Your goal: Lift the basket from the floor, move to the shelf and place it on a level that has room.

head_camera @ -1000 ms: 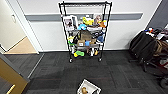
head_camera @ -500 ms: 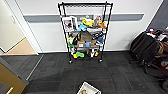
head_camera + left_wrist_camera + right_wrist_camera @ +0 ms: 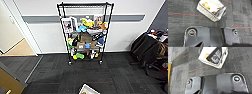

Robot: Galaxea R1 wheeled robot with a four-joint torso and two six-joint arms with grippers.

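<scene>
Wide stretch of floor (image 3: 120, 75) here, dark grey carpet tiles crossed by thin reddish lines, running right up to a pale wall. Against that wall stands the shelf (image 3: 85, 32), a tall narrow black wire rack on small castors, its posts rising to the top level (image 3: 83, 5), which reads as a flat black mesh tier. The tiers beneath it are crowded with boxes, pictures and bright toys in yellow, blue and green. Off to one side, a dark office chair (image 3: 147, 50) draped in dark fabric sits well apart from the rack.

Now the basket (image 3: 88, 90): it sits on the carpet close in front of the robot, just peeking in at the near edge of the head view, well apart from the shelf. The left wrist view gives the better look at the basket (image 3: 211, 9): rectangular, cream-and-dark checkered weave down the side wall, white cloth lining inside, turned at an angle to the carpet lines. Something yellowish lies in one end of it and something dark in the other; what they are, I cannot tell. From the right wrist view the basket (image 3: 213, 56) shows its pale rim and that dark object inside.

As for the pincers, left and right, whether they are open or closed cannot be told.
</scene>
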